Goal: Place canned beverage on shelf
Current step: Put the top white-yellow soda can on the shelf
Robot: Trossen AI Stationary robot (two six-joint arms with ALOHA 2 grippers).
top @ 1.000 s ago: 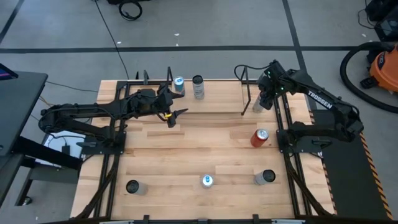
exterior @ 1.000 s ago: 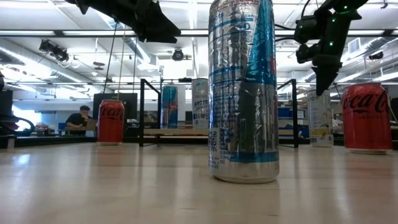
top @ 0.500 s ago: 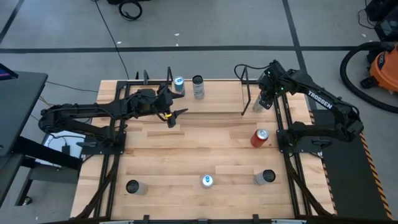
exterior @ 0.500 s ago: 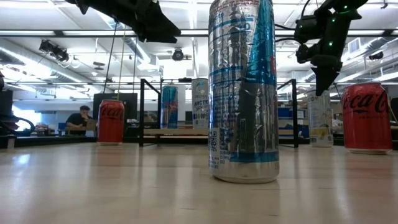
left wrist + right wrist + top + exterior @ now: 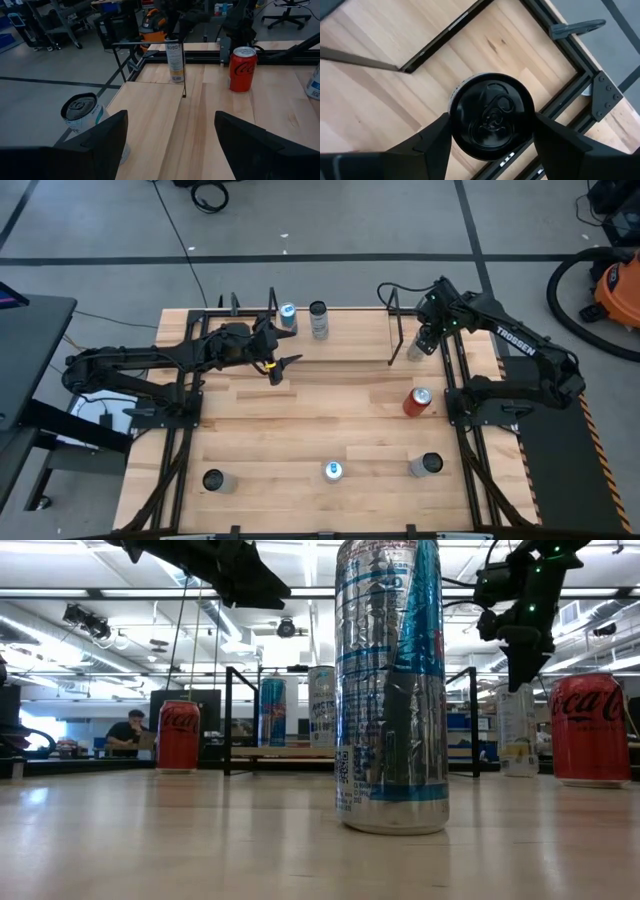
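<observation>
Right wrist view: black-topped can (image 5: 492, 116) clamped by right gripper (image 5: 492, 131).
Shelf (image 5: 330, 335) holding two cans; left gripper (image 5: 280, 367) spread wide.

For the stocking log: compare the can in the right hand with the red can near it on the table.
The black-topped can sits between the right hand's fingers, beside the shelf's end upright; the red can stands free on the table, untouched. The held can's body is pale; the other is red with a silver top. Both stand upright.
</observation>
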